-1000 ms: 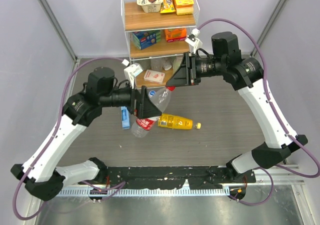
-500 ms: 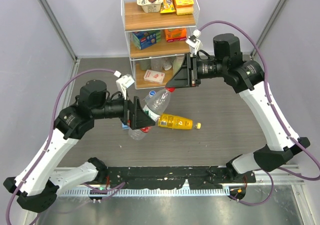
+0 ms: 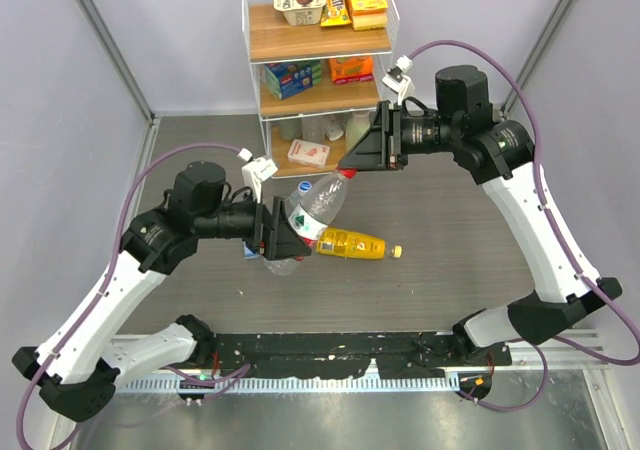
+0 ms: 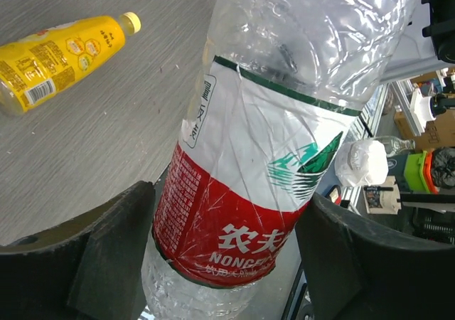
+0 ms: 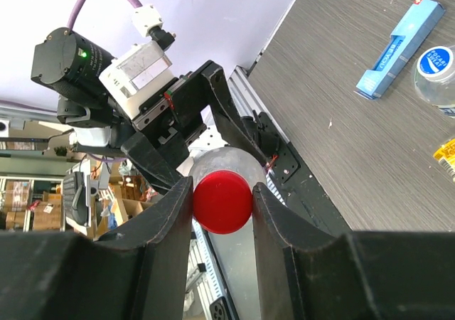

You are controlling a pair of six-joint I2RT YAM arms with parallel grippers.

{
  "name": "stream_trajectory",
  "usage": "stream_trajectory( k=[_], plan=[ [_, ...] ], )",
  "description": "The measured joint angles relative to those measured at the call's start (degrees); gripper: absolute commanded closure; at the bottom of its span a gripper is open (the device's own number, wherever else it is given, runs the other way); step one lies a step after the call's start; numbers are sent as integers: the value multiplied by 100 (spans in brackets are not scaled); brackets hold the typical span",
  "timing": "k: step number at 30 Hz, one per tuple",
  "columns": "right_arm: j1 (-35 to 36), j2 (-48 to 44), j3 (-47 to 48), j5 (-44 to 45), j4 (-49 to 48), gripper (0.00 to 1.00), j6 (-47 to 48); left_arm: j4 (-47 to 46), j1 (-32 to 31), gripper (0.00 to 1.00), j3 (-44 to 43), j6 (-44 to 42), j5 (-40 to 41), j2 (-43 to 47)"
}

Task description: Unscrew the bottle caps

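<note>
pinching the red cap (image 5: pixel 222 202) of the clear bottle with red label (image 3: pixel 312 210) in the right gripper (image 5: pixel 221 188), closed tight on it. holding that bottle tilted in the air over the table (image 3: pixel 450 220), cap end raised toward the right arm. flanking its labelled body with the left gripper (image 4: pixel 227 217), set fairly wide, fingers (image 4: pixel 114 245) at or against the plastic; cannot tell whether truly clamped. counting 0 of 3 caps visibly off: finding the red cap apparently seated on its neck, and a pale cap (image 3: pixel 397 251) on the yellow-orange juice bottle (image 3: pixel 352 243), lying on the table just beside. judging all 3 left to unscrew. catching the short water bottle (image 5: pixel 437 75) only at the right wrist view's edge, cut off, blue top seemingly in place. not showing the threads under the red cap.
</note>
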State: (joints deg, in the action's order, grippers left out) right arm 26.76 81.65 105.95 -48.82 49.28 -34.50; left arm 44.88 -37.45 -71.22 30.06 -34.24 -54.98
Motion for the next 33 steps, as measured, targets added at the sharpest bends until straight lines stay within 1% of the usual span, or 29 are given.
stream_trajectory(
  k=[8, 13, 15, 16, 17, 18, 19, 21, 22, 23, 24, 25, 27, 30, 33],
  plan=[
    [-210, 179, -11, -105, 9, 98, 11, -52, -4, 44, -2, -46, -203, -356],
    [-420, 332, -13, -295, 13, 94, -4, -55, -4, 56, -103, -55, -160, -498],
    [-551, 374, -13, -380, 13, 83, -22, -92, -4, 60, -186, -55, -136, -603],
    [-640, 391, -13, -431, 13, 71, -35, -127, -4, 61, -232, -55, -120, -671],
    [-734, 404, -20, -468, 17, 66, -50, -166, -4, 63, -280, -57, -92, -732],
    [-835, 415, -22, -503, 15, 56, -83, -216, -4, 64, -334, -63, -59, -802],
    [-907, 428, -22, -525, 15, 50, -109, -269, -4, 66, -378, -66, -28, -859],
    [-1130, 463, -22, -538, -24, 31, -208, -328, -4, 67, -503, -81, 39, -994],
    [-1237, 483, -22, -527, -90, 27, -273, -256, -4, 68, -553, -103, 76, -1054],
    [-1364, 514, -20, -503, -177, 20, -321, -164, -4, 69, -608, -138, 118, -1119],
    [-1467, 551, -15, -479, -260, 17, -354, -76, -4, 69, -664, -170, 162, -1185],
    [-1552, 595, -7, -444, -310, 12, -385, 4, -4, 71, -750, -203, 234, -1287],
    [-1687, 730, 44, -361, -409, 8, -463, 136, -4, 72, -962, -225, 363, -1534],
    [-1725, 942, 66, -240, -542, 8, -566, 190, -4, 72, -1185, -227, 461, -1803],
    [-1722, 1038, 66, -157, -560, 8, -623, 195, -4, 70, -1255, -225, 549, -1958]
  ],
)
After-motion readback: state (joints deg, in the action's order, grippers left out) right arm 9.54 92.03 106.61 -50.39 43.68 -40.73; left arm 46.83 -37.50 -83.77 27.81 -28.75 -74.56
